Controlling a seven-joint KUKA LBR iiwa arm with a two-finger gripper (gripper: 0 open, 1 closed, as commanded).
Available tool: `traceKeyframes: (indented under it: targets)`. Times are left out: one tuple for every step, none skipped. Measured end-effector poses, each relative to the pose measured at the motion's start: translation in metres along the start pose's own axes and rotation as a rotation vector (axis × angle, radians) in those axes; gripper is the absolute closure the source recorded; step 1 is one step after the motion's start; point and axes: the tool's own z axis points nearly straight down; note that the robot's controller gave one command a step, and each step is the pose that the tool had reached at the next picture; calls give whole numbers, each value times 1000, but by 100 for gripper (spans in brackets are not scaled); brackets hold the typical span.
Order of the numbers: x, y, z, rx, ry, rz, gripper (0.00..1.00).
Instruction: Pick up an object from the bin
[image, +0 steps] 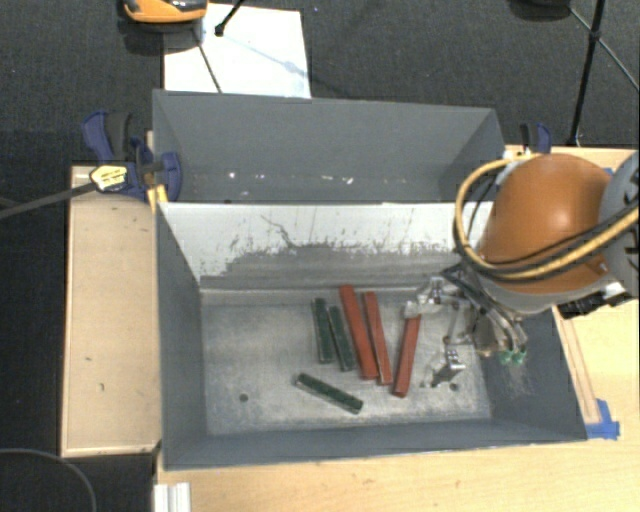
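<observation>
My gripper (447, 372) hangs at the right side of the bin, just right of a group of long thin sticks. Nearest to it is a red-brown stick (407, 355) lying almost upright in the view, a little apart from the fingertips. Left of that lie two more red-brown sticks (361, 334) side by side. Nothing shows between the fingers, which stand slightly apart.
Two dark green sticks (332, 333) lie left of the red ones. A third dark green stick (329, 393) lies slanted near the bin's front. The orange cover and cables of the arm overhang the bin's right wall.
</observation>
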Motion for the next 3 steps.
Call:
traceKeyframes:
  targets:
    - [0,0,0,0,0,0,0]
    - [-27,-13,50,1,-9,-52,0]
    - [-34,-29,119,1,-5,-110,0]
